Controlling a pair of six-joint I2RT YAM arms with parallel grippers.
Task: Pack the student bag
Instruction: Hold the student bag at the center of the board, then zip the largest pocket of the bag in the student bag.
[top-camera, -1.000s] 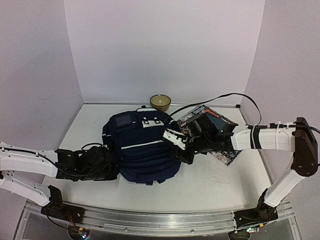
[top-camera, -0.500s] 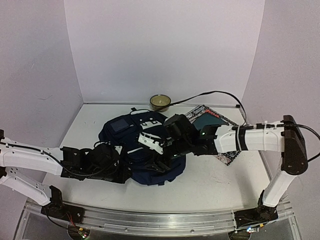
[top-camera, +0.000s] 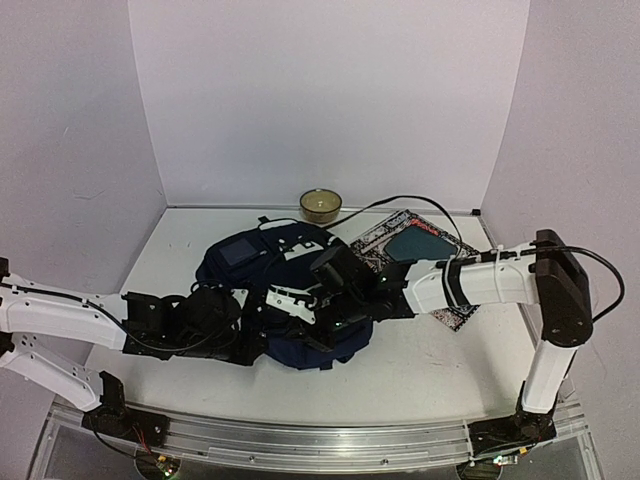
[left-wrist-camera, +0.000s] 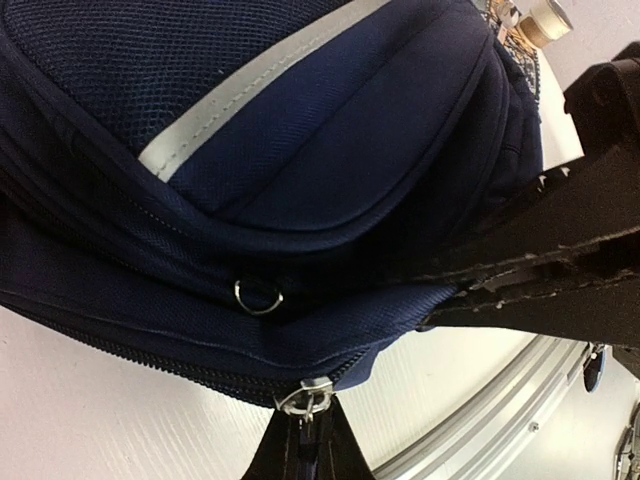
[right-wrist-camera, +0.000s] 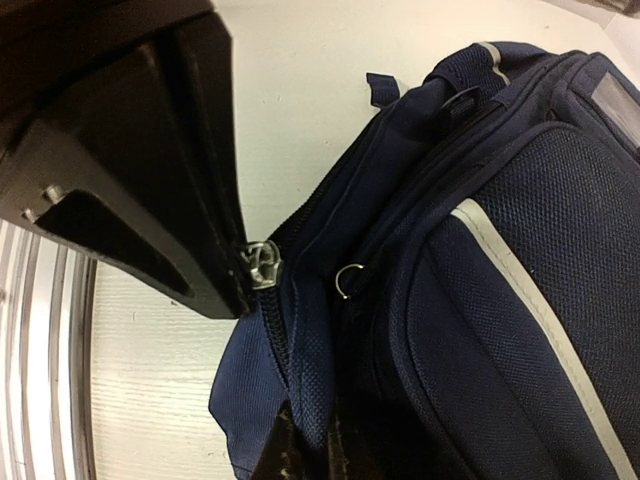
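The student bag (top-camera: 225, 275) lies flat on the middle of the white table (top-camera: 430, 370), a little crumpled, with its pale stripe (left-wrist-camera: 250, 90) running across the front pocket. Along the near edge of the bag a zipper line is visible. A small metal ring (left-wrist-camera: 258, 297) hangs on the seam just above this line.

The left gripper (left-wrist-camera: 302, 450) is at the near-left edge of the bag. Its fingers are clenched on the silver zipper pull (left-wrist-camera: 305, 398), which sits at the end of the zipper line. The right wrist view shows the same pull (right-wrist-camera: 262, 264) touching the tip of the left gripper's black finger.

The right gripper (right-wrist-camera: 310, 455) reaches over the bag from the right side and comes down on the same near edge, just beside the zipper pull. Its fingers are pressed together on a fold of the blue fabric next to the zipper.

Behind the bag, near the back wall, stands a small bowl (top-camera: 320, 205). To the right of the bag, partly under the right arm, a magazine (top-camera: 415, 243) lies flat on the table.
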